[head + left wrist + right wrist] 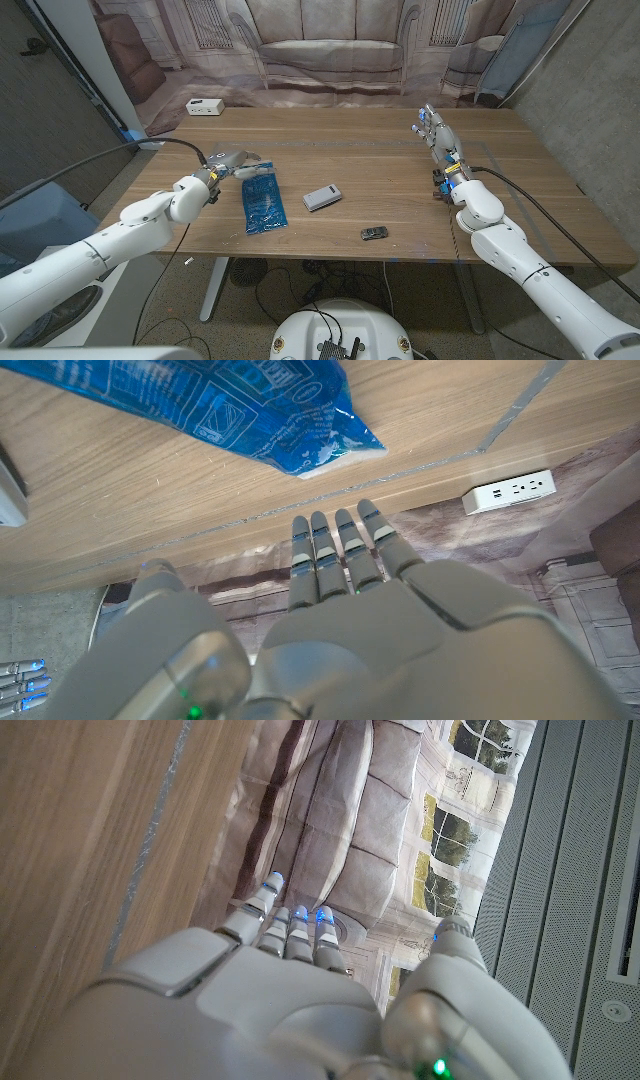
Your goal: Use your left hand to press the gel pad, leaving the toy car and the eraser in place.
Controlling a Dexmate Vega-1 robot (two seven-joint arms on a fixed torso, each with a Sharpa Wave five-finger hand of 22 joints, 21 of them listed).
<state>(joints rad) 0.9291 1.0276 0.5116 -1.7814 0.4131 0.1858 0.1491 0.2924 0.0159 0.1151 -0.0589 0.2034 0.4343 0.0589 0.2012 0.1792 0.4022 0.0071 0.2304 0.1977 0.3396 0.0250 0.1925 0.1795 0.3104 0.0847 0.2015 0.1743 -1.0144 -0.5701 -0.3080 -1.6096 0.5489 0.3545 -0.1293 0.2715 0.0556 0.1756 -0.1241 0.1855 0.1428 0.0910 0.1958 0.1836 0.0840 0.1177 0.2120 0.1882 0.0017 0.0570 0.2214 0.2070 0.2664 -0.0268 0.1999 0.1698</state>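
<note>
Head view: left hand (228, 163) seen empty, fingers extended, beside blue gel pad (263, 199); press not yet made. Toy car (374, 233), eraser (322, 197) untouched.

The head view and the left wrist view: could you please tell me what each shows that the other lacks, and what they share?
Head view alone: the whole right hand, the toy car, and the whole gel pad. Left wrist view alone: a close look at the pad's sealed corner and the left hand's straight fingers, apart from the pad. Both share the left hand, gel pad, eraser, wooden table and white power strip.
</note>
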